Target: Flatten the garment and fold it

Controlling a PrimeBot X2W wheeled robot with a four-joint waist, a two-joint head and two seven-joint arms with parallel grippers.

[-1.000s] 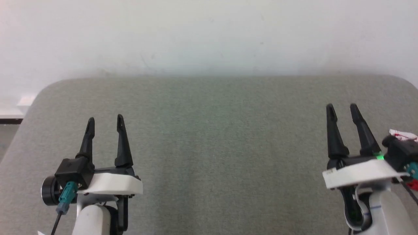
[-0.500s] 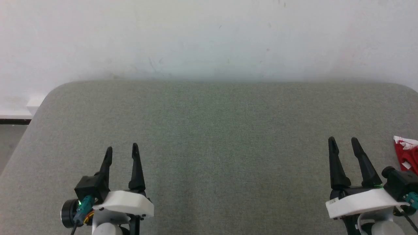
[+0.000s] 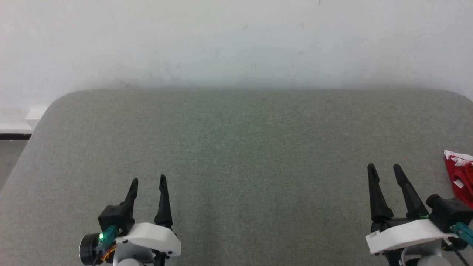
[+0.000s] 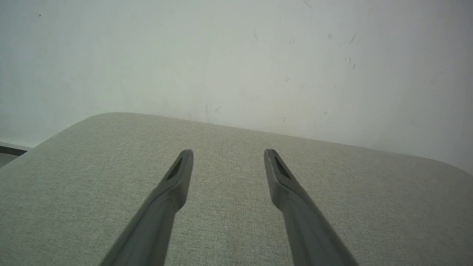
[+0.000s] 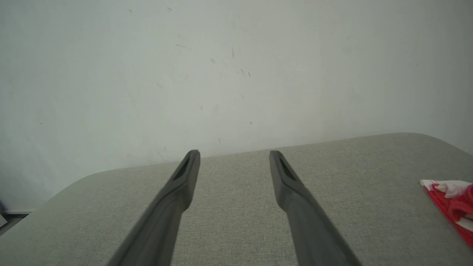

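The garment [image 3: 459, 174] is seen bunched at the right edge of the grey counter [image 3: 236, 147], partly cut off by the frame. Near it, the right gripper [image 3: 383, 167] is held empty, fingers spread. Well apart, the left gripper [image 3: 149, 179] is likewise spread and empty.

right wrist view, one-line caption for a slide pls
Open right gripper poised over the grey table, red-and-white garment bunched at the view's right edge.
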